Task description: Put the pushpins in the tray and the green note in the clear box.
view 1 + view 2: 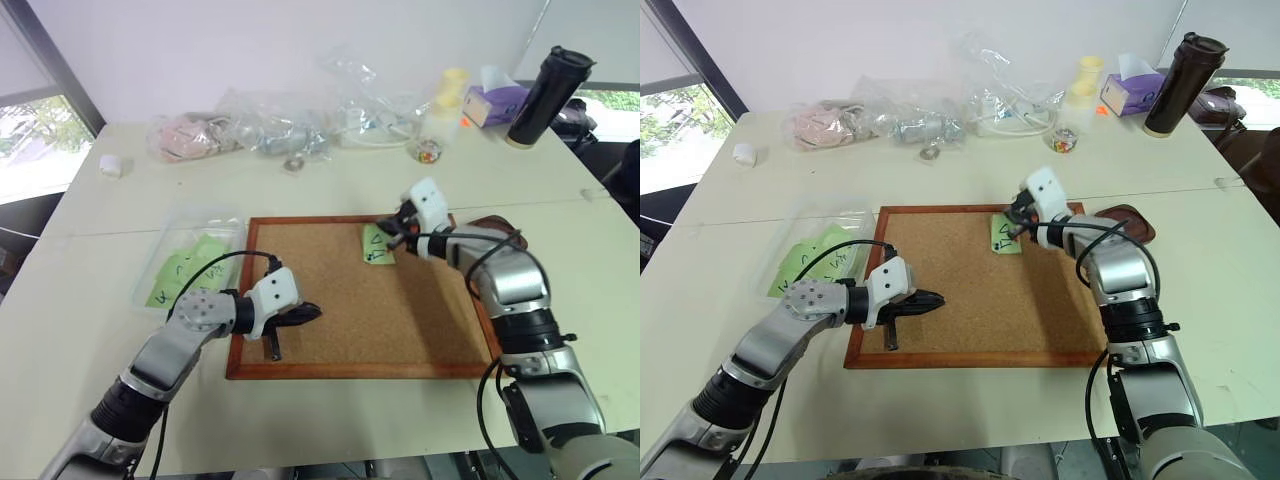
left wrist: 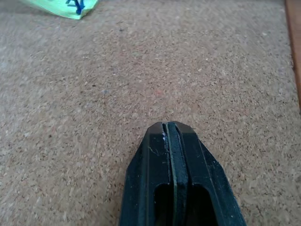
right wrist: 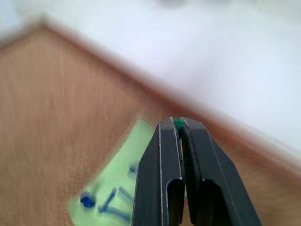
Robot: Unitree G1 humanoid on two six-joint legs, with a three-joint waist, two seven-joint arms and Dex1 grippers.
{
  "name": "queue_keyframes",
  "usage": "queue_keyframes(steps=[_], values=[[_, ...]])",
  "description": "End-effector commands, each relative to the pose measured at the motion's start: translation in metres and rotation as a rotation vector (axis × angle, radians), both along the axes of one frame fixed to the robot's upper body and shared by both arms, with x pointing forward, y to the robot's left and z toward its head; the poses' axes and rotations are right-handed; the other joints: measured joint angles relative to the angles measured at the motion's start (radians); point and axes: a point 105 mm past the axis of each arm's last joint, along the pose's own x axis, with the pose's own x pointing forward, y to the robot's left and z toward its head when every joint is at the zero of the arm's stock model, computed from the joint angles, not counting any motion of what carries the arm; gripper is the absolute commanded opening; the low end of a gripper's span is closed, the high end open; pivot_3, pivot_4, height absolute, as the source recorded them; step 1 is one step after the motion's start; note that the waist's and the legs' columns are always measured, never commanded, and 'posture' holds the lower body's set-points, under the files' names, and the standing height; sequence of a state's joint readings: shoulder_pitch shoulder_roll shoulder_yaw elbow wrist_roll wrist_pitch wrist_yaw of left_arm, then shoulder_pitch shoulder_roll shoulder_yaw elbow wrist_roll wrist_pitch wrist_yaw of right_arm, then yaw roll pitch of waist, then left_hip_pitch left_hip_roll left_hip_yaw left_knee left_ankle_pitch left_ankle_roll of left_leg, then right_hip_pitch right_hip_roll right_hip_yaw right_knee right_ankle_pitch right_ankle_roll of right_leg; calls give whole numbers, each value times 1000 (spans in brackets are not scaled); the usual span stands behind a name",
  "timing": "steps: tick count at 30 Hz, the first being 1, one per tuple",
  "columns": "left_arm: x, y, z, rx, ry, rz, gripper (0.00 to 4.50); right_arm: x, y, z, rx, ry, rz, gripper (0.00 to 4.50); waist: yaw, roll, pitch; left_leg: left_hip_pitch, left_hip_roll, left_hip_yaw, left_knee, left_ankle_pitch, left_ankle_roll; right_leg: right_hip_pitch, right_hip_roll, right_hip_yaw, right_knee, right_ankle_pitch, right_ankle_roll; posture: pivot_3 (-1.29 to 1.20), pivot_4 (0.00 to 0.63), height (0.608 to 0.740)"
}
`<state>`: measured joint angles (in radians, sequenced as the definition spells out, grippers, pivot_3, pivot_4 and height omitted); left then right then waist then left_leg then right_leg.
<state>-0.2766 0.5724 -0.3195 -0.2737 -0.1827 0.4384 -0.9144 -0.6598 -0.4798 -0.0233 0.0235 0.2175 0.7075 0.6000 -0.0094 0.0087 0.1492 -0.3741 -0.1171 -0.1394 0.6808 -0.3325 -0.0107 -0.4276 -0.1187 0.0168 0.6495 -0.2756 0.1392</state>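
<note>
Jaws of right gripper (image 3: 175, 126) pinch tiny green pushpin (image 3: 178, 124).

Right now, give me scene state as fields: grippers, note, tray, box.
left gripper: shut, empty, over the cork board
right gripper: shut on a green pushpin, above the green note
green note: lying on the cork board near its far edge
tray: beside the board's far right corner, partly hidden by the right arm
clear box: left of the board, other green notes inside
</note>
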Motion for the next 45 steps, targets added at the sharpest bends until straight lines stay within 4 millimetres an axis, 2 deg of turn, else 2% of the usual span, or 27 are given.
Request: queue_keyframes(steps=[1,5,7,9,12,14,16,19,24,27,31,32,33,34,39,42,44,45], values=[[-6,0,-15,18,46,-20,0,-6,-10,32,59,-81,-38,51,0,0,0,0,0,0,0,0,0,0,0,0,0,0,0,0,150,740],[-8,0,-22,13,54,-22,0,-10,-35,32,82,-86,-135,51,2,0,0,1,0,0,0,0,0,1,0,0,0,0,0,0,150,740],[-9,0,-24,12,55,-25,0,-13,-57,32,87,-86,-209,51,4,0,0,0,0,0,0,0,0,1,0,0,0,0,0,0,150,740],[-9,0,-25,12,53,-28,0,-16,-89,26,49,-84,-311,51,8,0,0,0,-1,0,0,0,0,1,-1,0,0,0,0,0,150,740],[-9,1,-27,14,50,-32,0,-23,-131,11,10,-48,-438,51,14,0,0,1,-1,1,0,0,0,1,-1,0,0,0,0,0,150,740],[-9,1,-28,17,48,-34,0,-27,-150,-1,1,-18,-490,51,14,0,0,1,-1,1,0,0,0,1,0,1,0,0,0,0,150,740],[-9,0,-28,19,45,-40,0,-31,-159,-16,-14,22,-490,51,14,0,0,1,0,1,0,0,0,1,0,1,0,0,0,0,150,740],[-9,-2,-26,16,44,-49,0,-32,-161,-33,-14,60,-456,51,13,0,0,2,0,2,0,0,0,2,0,2,0,0,0,0,150,740],[-11,-3,-24,15,41,-51,0,-29,-166,-39,10,64,-458,51,14,0,0,2,0,2,0,0,0,2,0,2,0,0,0,0,150,740],[-12,-3,-22,14,40,-50,0,-28,-167,-43,15,71,-458,869,14,0,0,2,0,2,0,0,0,2,0,2,0,0,0,0,150,740],[-14,-3,-20,11,40,-44,0,-27,-166,-44,11,74,-455,2866,14,0,0,2,0,2,0,0,0,1,0,2,0,0,0,0,150,740],[-14,-4,-19,10,40,-43,0,-27,-166,-44,12,74,-455,3523,14,0,0,2,0,2,0,0,0,1,0,2,0,0,0,0,150,740],[-13,-4,-18,9,39,-42,0,-26,-166,-44,13,74,-456,3859,14,0,0,2,0,2,0,0,0,2,0,2,0,0,0,0,150,740],[-11,-4,-15,9,38,-39,0,-26,-168,-45,12,75,-463,4388,14,0,0,2,0,2,0,0,0,2,0,2,0,0,0,0,150,740],[-7,-7,-10,7,35,-34,0,-22,-170,-43,13,65,-474,4388,17,0,0,1,0,2,0,0,0,2,0,2,0,0,0,0,150,740],[-7,-7,-10,8,36,-32,0,-20,-163,-31,34,34,-442,4388,19,0,0,1,0,2,0,0,0,2,0,2,0,0,0,0,150,740],[-8,-6,-11,7,38,-29,0,-23,-136,-9,59,-4,-322,4388,19,1,0,1,0,2,1,0,0,2,0,2,0,0,0,0,150,740],[-8,-5,-12,7,40,-27,0,-28,-116,-1,41,-20,-228,4388,19,1,0,1,0,2,1,0,0,1,0,2,0,0,0,0,150,740]])
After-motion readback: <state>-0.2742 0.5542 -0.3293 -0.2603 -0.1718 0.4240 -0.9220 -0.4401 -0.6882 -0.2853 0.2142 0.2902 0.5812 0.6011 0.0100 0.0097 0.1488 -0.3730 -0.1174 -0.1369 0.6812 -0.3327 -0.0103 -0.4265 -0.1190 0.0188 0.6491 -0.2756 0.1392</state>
